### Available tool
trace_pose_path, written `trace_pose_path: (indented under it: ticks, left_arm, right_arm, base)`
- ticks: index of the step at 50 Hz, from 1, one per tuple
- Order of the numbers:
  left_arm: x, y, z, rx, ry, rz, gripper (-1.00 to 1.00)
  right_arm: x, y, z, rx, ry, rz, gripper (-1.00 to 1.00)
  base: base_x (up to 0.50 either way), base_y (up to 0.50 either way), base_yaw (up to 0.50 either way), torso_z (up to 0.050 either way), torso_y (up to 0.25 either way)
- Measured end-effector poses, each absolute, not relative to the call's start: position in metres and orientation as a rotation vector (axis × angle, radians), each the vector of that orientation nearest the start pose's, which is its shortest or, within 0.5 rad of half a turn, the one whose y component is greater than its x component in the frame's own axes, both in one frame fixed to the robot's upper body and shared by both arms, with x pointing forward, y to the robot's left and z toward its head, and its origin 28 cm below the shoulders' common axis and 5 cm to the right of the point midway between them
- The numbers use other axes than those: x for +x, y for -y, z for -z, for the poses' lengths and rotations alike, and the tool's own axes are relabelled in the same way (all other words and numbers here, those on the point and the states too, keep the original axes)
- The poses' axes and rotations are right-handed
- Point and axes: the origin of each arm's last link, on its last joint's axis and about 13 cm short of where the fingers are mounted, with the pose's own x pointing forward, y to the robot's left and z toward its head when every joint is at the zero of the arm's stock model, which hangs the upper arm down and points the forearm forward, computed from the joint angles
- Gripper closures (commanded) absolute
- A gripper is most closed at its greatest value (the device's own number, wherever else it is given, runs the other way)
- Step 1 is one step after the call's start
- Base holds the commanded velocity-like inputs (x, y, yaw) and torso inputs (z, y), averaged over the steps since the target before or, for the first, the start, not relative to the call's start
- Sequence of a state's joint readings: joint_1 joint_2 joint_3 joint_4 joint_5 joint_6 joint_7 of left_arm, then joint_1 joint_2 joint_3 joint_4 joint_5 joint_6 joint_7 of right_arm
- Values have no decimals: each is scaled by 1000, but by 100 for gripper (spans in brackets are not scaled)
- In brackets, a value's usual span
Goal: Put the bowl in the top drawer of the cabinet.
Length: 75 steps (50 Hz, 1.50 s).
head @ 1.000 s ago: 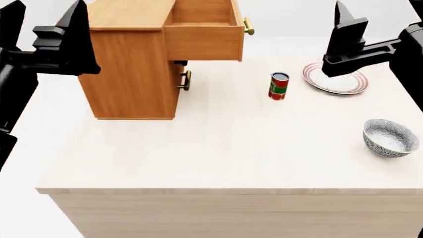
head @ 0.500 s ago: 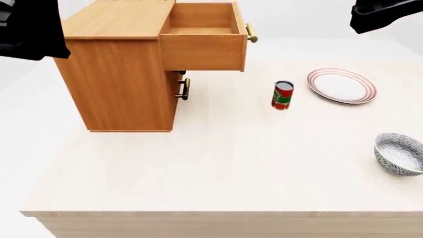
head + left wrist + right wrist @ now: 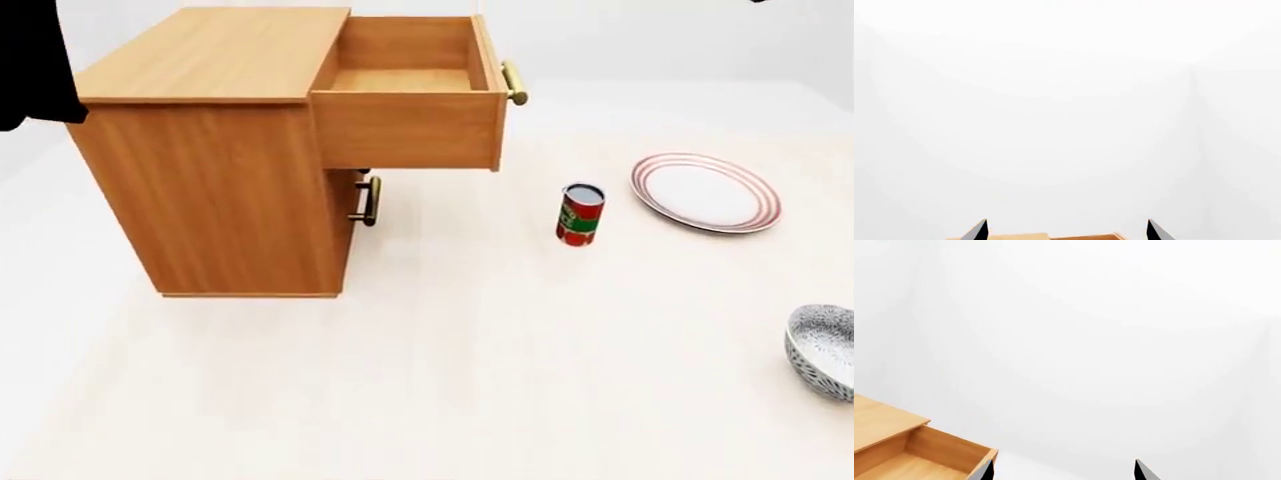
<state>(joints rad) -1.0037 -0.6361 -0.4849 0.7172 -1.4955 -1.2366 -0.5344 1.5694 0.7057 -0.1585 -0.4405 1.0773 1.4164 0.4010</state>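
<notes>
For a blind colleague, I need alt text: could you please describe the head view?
A wooden cabinet stands on a pale table, its top drawer pulled open and empty. To its right stand a red can and a red-rimmed plate; the speckled bowl sits at the right edge, partly cut off.

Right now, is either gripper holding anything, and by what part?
Nothing is held. Both grippers' fingertips stand apart with empty space between; the bowl sits untouched on the table.

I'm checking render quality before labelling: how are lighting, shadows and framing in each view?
Head view: even, soft light, sharp, only faint shadows under the top drawer and cabinet; the bowl is cropped by the frame edge. Left and right wrist views: almost all blank white background, with only end effector tips and slivers of wood at the frame edge.
</notes>
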Motion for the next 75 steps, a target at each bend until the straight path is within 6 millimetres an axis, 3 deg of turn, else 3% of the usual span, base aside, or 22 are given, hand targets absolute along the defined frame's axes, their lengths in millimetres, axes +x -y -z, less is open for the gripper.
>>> trace_pose_path:
  ticks: [19,53,62,75]
  left_arm:
    - [165,-294,-335,-54,543,184,-100]
    - [160,-294,-338,-47,557,186,-100]
    - [159,-294,-338,-50,562,189,-100]
    - [156,-294,-338,-57,568,190,-100]
  right_arm:
    - [215,175,-426,-350,404,-45,-100]
    - [220,174,-429,-340,423,-46,-100]
    - [212,184,-433,-330,368,-14,-100]
    - [193,211,-445,-375,157,100,-100]
  base:
    - [231,0,0,0,0]
    - [250,29,0,0,1]
    - [0,0,0,0,0]
    - [0,0,0,0,0]
